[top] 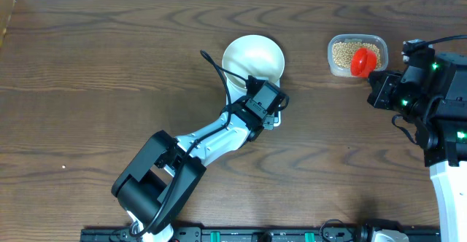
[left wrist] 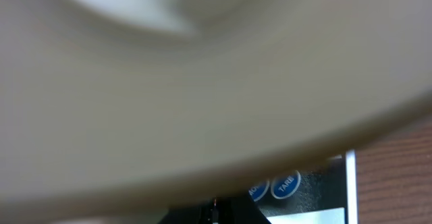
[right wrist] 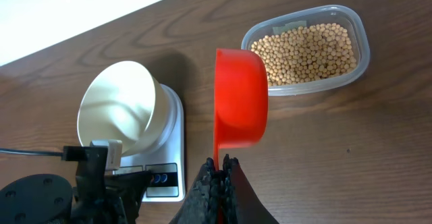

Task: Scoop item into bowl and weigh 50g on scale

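Note:
The white bowl (top: 252, 56) rests upright on the white scale (right wrist: 173, 126), its mouth turned up. My left gripper (top: 254, 84) is shut at the scale's buttons. In the left wrist view the blurred bowl (left wrist: 202, 82) fills the frame above the scale's blue buttons (left wrist: 286, 184). The tan beans (right wrist: 307, 48) lie in a clear tub (top: 333, 65). My right gripper (right wrist: 221, 162) is shut on the handle of a red scoop (right wrist: 239, 102), held on edge above the tub. Whether the scoop holds any beans is hidden.
The table's far edge and a pale wall run along the top of the right wrist view. The left arm (top: 190, 151) stretches diagonally from the front edge. A black cable (top: 215, 65) loops beside the bowl. Bare wood lies between the scale and the tub.

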You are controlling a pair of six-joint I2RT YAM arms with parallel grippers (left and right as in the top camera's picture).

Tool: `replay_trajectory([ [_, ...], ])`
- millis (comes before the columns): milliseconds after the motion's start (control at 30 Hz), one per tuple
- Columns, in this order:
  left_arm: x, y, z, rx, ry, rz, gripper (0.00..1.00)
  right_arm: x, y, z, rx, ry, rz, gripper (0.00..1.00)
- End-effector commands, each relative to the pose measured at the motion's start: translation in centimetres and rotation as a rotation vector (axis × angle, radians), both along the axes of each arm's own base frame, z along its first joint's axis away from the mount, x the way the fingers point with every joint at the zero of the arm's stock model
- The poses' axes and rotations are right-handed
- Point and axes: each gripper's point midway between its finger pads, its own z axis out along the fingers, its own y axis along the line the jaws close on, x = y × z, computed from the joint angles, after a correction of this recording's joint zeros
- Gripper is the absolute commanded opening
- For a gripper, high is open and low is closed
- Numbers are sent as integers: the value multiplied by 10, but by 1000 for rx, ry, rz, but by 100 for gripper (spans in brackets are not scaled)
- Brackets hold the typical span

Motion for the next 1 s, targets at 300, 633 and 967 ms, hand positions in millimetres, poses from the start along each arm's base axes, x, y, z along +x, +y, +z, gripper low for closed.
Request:
replay_trajectory([
  [300,-11,0,-11,3,59,-28,7,2,-3,11,-18,-31,-3,1],
  [633,-15,8,-33,51,102,-20,7,2,-3,11,-18,-29,-3,1],
  [967,-19,33,-36,179,101,4,7,2,-3,11,-18,-29,-3,1],
])
